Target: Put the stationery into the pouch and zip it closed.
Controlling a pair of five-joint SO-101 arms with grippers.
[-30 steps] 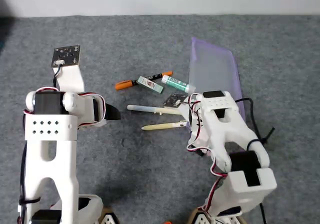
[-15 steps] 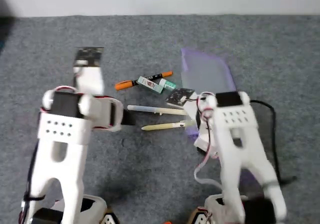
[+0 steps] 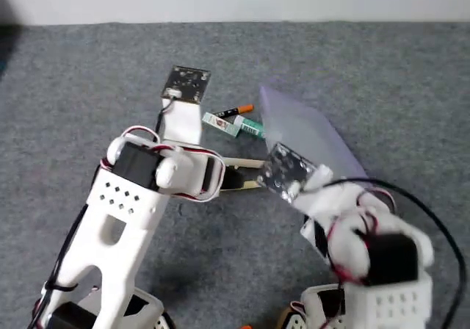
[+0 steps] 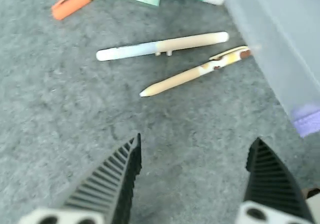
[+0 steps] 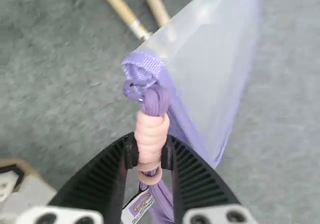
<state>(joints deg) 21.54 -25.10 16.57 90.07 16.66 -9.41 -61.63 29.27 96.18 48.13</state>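
A translucent purple pouch (image 3: 297, 127) lies at mid-table, tilted. My right gripper (image 5: 149, 147) is shut on the pink zipper pull (image 5: 150, 129) at the end of the pouch (image 5: 215, 69). My left gripper (image 4: 192, 181) hangs open above the grey mat, close to two pens: a blue-and-cream pen (image 4: 160, 46) and a cream pen (image 4: 192, 74). Its fingers (image 4: 117, 179) hold nothing. In the high view the left gripper (image 3: 233, 176) covers part of the pens (image 3: 246, 163). An orange marker (image 3: 236, 111) and a green-and-white tube (image 3: 235, 125) lie just beyond them.
The grey mat (image 3: 88, 87) covers the whole table. The right arm (image 3: 360, 241) and its black cable (image 3: 433, 226) stand over the pouch's near end. A pale wall runs along the far edge.
My left arm has swung to the right, over the pens. My right arm has drawn back towards the near edge, dragging and turning the pouch by its zipper pull.
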